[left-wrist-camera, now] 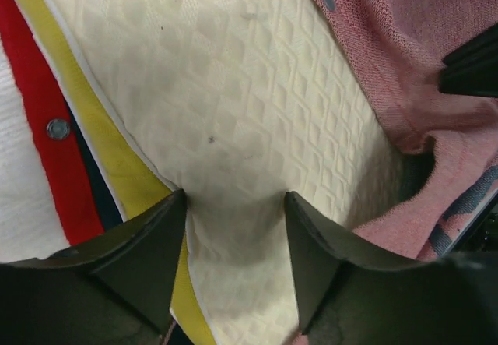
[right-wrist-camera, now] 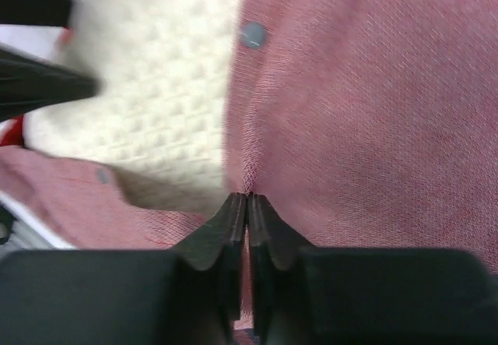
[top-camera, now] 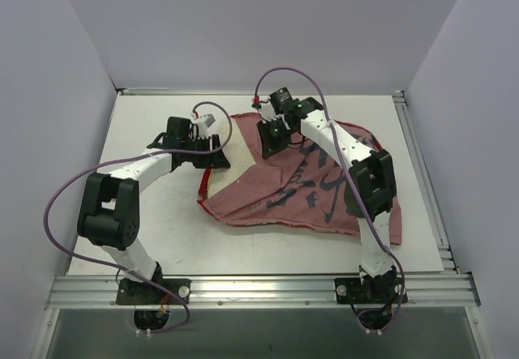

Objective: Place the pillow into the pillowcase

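**Pillow mostly in, left end left to cover**

The pillow (left-wrist-camera: pixel 233 111) lies in the middle of the table (top-camera: pixel 162 237), and most of it sits inside the pillowcase (top-camera: pixel 308 189). The case is spread flat with its dull pink side up, dark-blue marks showing, and it reaches from the middle of the table out to the right. From above, a broad cream patch of the pillow shows at the case's left edge. The left wrist view gives more: a bare quilted face with its yellow band (left-wrist-camera: pixel 101 142), and the pink cloth starting just to the right of it. A red strip (left-wrist-camera: pixel 47 150) with a metal snap runs beside the band. I cannot tell what it belongs to.

The left claw (left-wrist-camera: pixel 233 197) is released, its jaws spread apart and set down on the bare pillow near the band, with nothing pinched between them. The right claw (right-wrist-camera: pixel 247 198) is clenched on a fold of the pillowcase at the opening's rim. Its jaws are nearly together, and a crease in the cloth runs up from the tips. A snap (right-wrist-camera: pixel 251 33) sits on that rim a little farther along.

As I judge it, the stuffing is largely done. What is left is to draw the opening leftward over the exposed end, then smooth the case. The thin fold could slip from the right claw when pulled.
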Controlling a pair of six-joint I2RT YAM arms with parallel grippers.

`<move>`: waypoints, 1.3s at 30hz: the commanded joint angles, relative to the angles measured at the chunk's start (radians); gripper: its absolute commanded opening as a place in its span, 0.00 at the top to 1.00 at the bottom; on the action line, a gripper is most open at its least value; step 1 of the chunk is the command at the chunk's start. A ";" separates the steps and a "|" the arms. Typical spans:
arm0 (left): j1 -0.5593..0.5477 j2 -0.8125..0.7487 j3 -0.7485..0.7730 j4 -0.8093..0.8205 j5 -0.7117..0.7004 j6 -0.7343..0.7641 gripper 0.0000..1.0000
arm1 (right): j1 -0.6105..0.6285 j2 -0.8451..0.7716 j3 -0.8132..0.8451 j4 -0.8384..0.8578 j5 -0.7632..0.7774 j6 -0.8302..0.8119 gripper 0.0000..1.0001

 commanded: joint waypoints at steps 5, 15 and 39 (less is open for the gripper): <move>-0.024 0.124 -0.082 0.322 0.193 -0.232 0.50 | -0.006 0.049 0.263 -0.038 -0.253 0.062 1.00; -0.139 -0.052 -0.350 0.776 0.276 -0.608 0.82 | -0.007 0.046 0.316 -0.003 -0.356 0.203 1.00; 0.080 -0.200 -0.576 1.049 0.305 -0.790 0.31 | -0.029 -0.156 -0.140 0.226 -0.330 0.329 0.55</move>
